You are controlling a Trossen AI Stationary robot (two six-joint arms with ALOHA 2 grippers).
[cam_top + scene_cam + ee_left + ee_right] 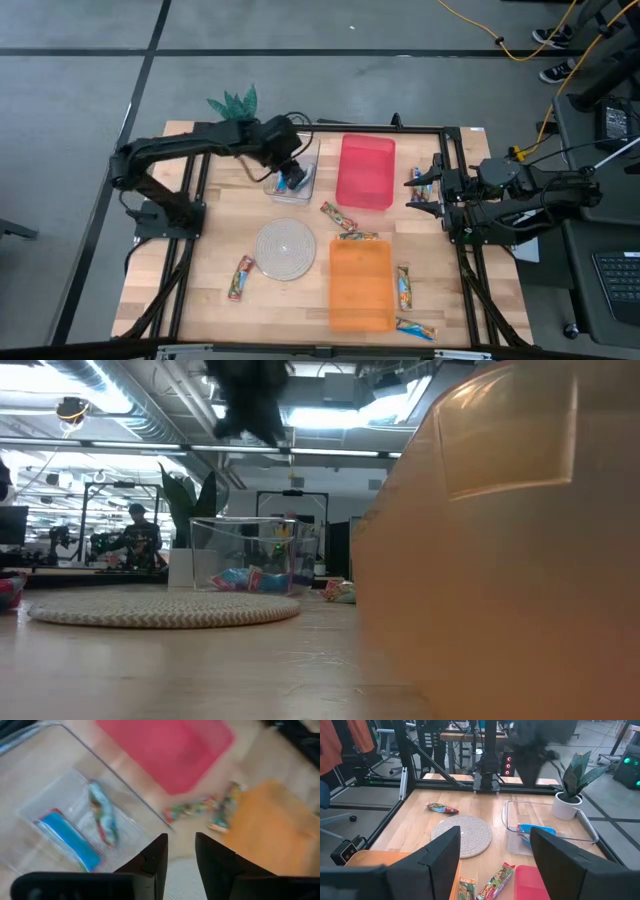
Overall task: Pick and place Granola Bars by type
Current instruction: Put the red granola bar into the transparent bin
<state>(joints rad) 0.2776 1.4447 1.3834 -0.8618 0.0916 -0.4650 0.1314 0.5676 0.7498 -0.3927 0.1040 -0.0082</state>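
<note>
My left gripper (292,176) (181,856) hovers open above the clear bin (293,177), holding nothing. Two bars lie flat on the clear bin's floor, a blue one (67,840) and a light-blue and red one (102,817). Other granola bars lie flat on the table: one left of the mat (240,277), two between the red and orange bins (338,215) (358,236), two right of the orange bin (403,287) (414,328), and one by the right gripper (418,178). My right gripper (428,190) (495,870) waits open at the table's right edge.
A red bin (366,170) sits at the far middle and an orange bin (360,285) near the front. A round woven mat (285,248) lies left of the orange bin. A small potted plant (235,102) stands at the far left. Black frame rails border the table.
</note>
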